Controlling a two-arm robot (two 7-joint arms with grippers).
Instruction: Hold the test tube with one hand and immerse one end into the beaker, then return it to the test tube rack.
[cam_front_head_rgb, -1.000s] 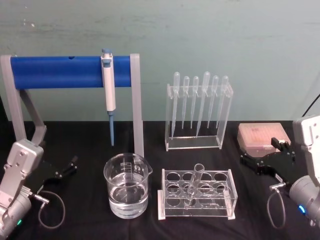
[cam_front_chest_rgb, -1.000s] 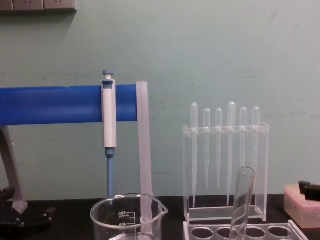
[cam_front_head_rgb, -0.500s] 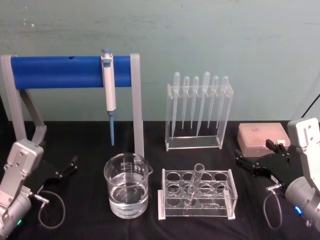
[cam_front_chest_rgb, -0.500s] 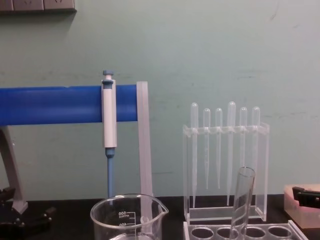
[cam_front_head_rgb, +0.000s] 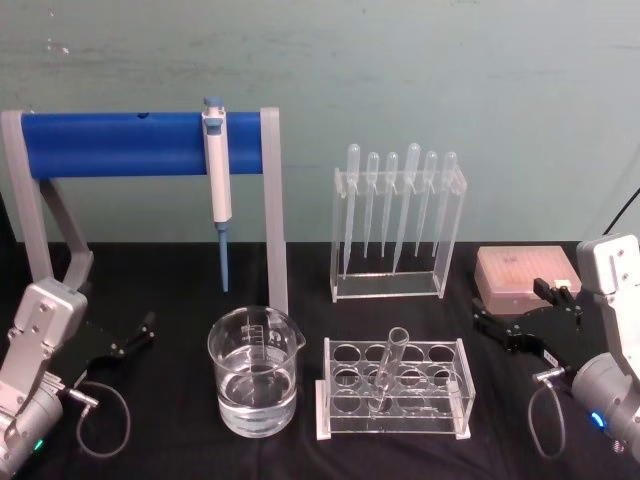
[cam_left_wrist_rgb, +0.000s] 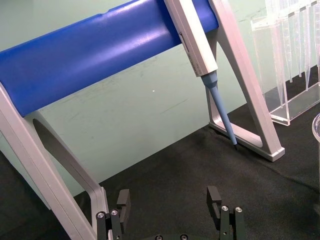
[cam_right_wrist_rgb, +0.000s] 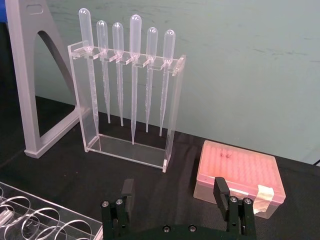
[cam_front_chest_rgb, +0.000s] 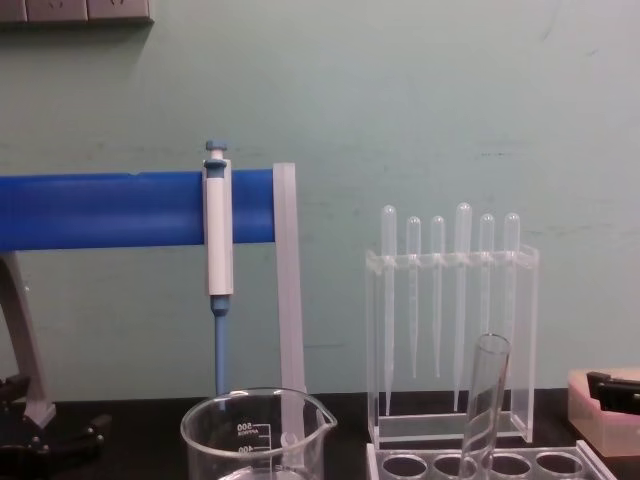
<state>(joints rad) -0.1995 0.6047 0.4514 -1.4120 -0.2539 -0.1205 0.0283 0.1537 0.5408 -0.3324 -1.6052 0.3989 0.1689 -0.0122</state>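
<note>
Test tube (cam_front_head_rgb: 388, 365): clear glass, round-bottomed, open rim up, leaning in a middle hole of the clear rack (cam_front_head_rgb: 395, 388); I see no contents. Beaker (cam_front_head_rgb: 254, 371): wide clear glass with spout and white marks, holding what looks like water, just left of the rack.

My right gripper (cam_front_head_rgb: 522, 320): black, fingers spread and empty, hovering right of the rack, beside the pink tip box (cam_front_head_rgb: 527, 271). My left gripper (cam_front_head_rgb: 127, 338): low at the left, released, empty.

Surface (cam_front_head_rgb: 180, 275): black cloth. Behind stand the pipette stand (cam_front_head_rgb: 397, 225) and the blue-barred frame (cam_front_head_rgb: 110, 143) carrying a pipettor (cam_front_head_rgb: 217, 170), before a pale green wall (cam_front_head_rgb: 400, 70).
</note>
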